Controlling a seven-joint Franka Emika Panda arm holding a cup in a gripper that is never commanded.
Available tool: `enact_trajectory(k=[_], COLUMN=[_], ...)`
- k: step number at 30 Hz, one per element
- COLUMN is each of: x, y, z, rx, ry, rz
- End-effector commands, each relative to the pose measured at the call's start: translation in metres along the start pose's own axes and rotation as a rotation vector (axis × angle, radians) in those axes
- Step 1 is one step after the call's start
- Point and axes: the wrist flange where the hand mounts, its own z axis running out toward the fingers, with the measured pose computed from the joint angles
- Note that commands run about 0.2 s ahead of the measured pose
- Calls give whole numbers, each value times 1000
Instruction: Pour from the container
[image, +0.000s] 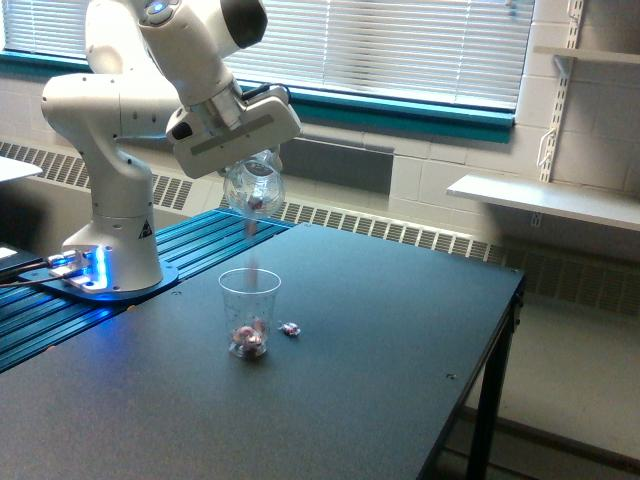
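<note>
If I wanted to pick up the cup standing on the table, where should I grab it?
Grab the cup on the table around its clear side wall, about halfway up, coming in level from the side. It stands upright with its mouth open on top and flares wider toward the rim, so it probably won't slip down. Squeeze gently, since thin plastic likely bends. Watch the stray piece lying beside it.

You are looking at a lab or classroom-like workroom: a white robot arm (120, 110) bolted to a blue ribbed base plate (200, 240), a plain dark surface (380, 330), painted block walls (470, 170), window blinds (400, 40), a long radiator grille (400, 232) and wall-bracket shelves (540, 198).
</note>
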Motion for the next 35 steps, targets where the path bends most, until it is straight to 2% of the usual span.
enact_trajectory(k=[1,14,27,35], x=[12,15,23,21], y=[10,10,11,10], z=[11,16,18,22], rx=[-28,-43,-68,-65], ry=[-7,1,89,85], rz=[10,6,-20,-7])
